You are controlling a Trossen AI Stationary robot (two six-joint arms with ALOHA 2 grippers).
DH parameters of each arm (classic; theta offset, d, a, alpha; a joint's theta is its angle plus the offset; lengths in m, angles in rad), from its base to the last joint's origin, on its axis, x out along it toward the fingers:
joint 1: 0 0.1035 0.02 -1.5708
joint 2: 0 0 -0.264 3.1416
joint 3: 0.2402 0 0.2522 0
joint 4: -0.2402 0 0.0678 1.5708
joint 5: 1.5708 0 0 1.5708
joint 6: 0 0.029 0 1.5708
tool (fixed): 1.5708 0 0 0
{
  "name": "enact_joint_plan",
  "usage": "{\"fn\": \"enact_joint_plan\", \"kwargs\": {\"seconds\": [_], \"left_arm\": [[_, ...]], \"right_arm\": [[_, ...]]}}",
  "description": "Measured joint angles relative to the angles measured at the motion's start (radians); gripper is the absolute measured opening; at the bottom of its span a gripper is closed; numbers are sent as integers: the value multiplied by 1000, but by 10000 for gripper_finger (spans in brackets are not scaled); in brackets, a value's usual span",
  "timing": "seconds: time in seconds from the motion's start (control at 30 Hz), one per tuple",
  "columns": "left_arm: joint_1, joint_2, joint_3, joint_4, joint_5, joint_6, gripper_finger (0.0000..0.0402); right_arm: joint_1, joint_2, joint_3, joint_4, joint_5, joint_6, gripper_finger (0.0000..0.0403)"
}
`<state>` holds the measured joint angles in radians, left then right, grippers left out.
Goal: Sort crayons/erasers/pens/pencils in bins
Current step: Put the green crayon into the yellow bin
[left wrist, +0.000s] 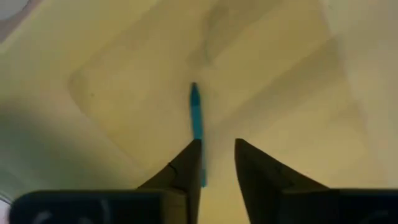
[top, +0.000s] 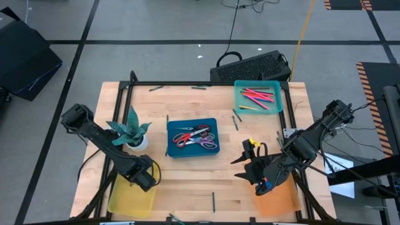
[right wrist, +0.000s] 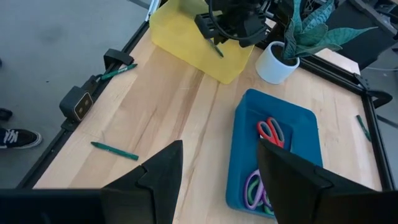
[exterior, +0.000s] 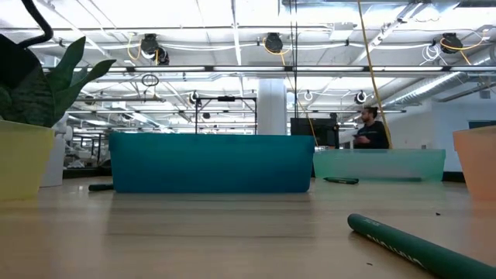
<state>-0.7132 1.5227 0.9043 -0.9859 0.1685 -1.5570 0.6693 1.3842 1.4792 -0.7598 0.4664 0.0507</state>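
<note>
My left gripper (top: 149, 178) hangs open over the yellow bin (top: 128, 200) at the table's near left. A blue-green pen (left wrist: 196, 118) lies below the fingers, on the bin's floor (left wrist: 124, 93). My right gripper (top: 247, 165) is open and holds nothing; it stands above the table just left of the orange bin (top: 278, 199). The teal bin (top: 240, 94) at the far right holds red and pink sticks (top: 259, 97). The dark blue bin (top: 172, 134) in the middle holds scissors. No erasers are in view. My left gripper has let go of the pen (left wrist: 200, 162), with a clear gap between the fingers.
A potted plant (top: 131, 131) stands close beside my left arm. Loose green pens lie on the wood: one near the front edge (top: 212, 201), others between the blue and teal bins (top: 235, 119) and along the far edge (top: 156, 88). A black case with a handle sits beyond the table.
</note>
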Motion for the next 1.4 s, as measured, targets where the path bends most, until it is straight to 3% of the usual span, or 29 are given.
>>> {"fn": "enact_joint_plan", "kwargs": {"seconds": [0.23,0.43,0.53,0.67,0.97,1.2,1.4], "left_arm": [[8,0,105,8,64,48,157],[-3,0,377,35,-156,211,154],[-3,33,481,131,-219,429,148],[-5,157,601,231,-213,768,148],[-22,520,892,232,-153,1283,147],[-43,626,935,214,-126,1374,147],[-56,688,936,206,-132,1343,147]], "right_arm": [[0,0,0,-35,0,17,196],[-1,0,0,-44,0,-2,196],[-2,0,0,-45,1,-30,196],[-8,0,0,-45,2,-57,196],[-8,0,0,-49,1,-55,196],[-8,0,0,-63,1,-21,196],[-8,0,0,-64,1,-12,196]]}}
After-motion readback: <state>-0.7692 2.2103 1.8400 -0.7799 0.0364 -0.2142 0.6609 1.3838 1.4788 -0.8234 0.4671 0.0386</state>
